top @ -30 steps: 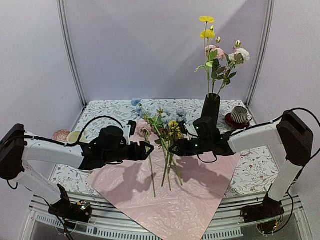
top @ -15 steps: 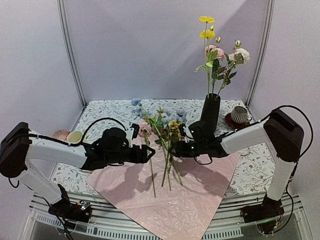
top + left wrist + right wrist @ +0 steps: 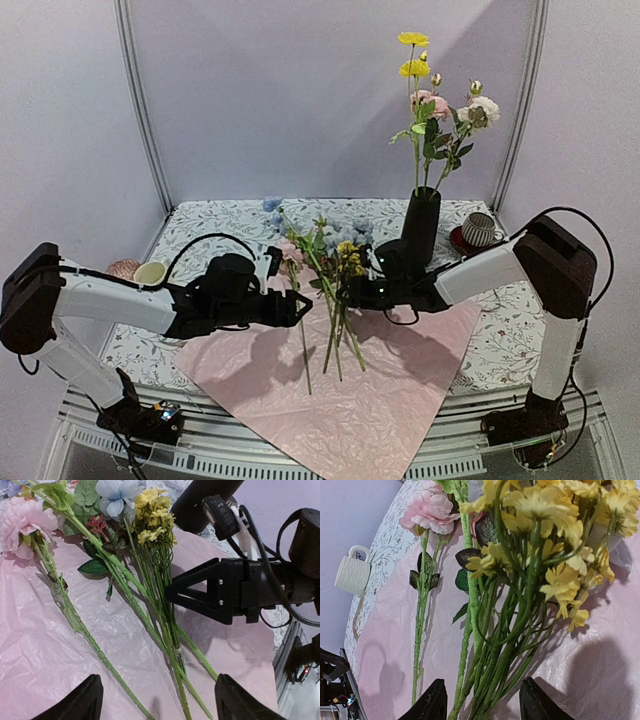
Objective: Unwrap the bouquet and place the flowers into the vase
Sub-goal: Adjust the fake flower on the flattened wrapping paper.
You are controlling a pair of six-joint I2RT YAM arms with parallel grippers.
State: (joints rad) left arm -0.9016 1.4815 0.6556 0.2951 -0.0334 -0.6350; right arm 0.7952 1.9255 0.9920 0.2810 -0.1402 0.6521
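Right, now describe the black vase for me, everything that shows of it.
The vase is a tall, slim, matte black cylinder, slightly tapered, standing upright toward the far right of the floral tablecloth. Green stems rise from its mouth: yellow blooms highest, pink and cream roses with leaves lower. The right arm hides its base in the top view. A ribbed cup on a red saucer stands to its right, apart.
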